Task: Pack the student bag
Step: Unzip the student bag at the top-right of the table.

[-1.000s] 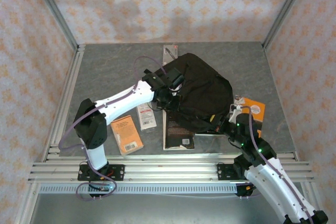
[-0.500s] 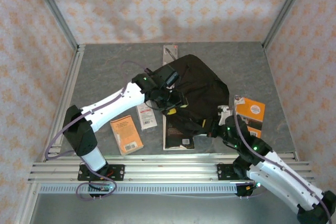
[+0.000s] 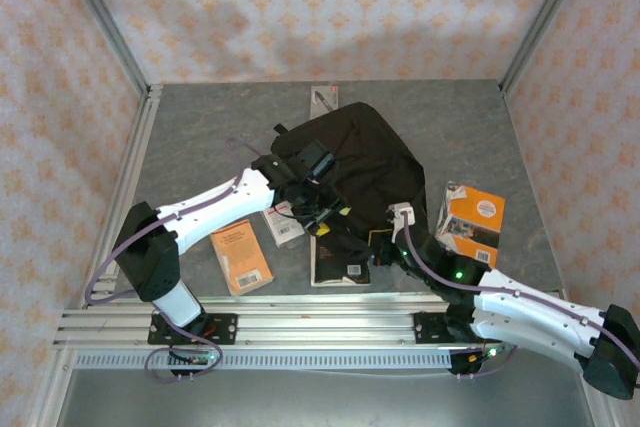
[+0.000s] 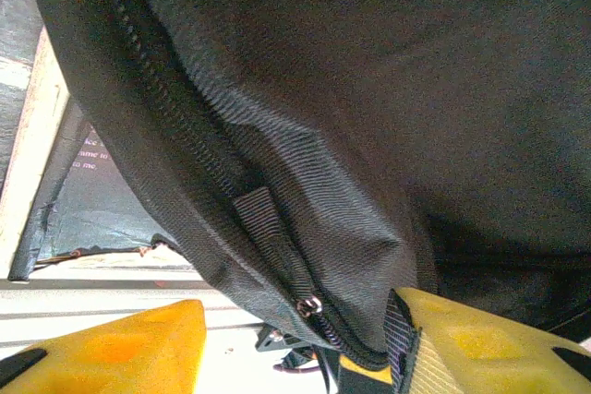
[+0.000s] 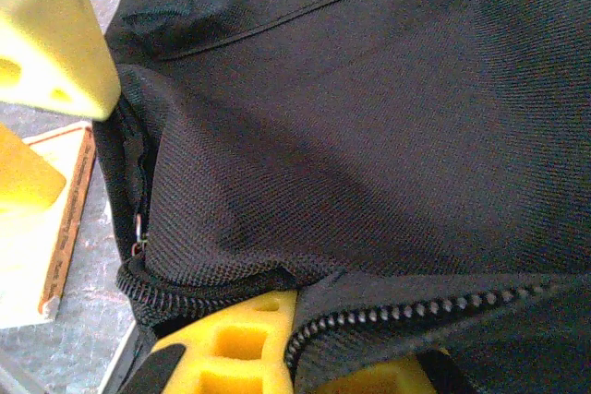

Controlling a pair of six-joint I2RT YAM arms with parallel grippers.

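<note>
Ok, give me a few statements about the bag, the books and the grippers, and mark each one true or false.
1. The left gripper and the right gripper are both at the near edge of the student bag. True.
2. The orange book on the right is packed inside the bag. False: it lies out on the table, to the right of the bag.
3. A black-covered book lies partly under the bag's near edge. True.
4. The left gripper's fingers are pressed shut together. False: in the left wrist view they stand wide apart, with bag fabric between them.
</note>
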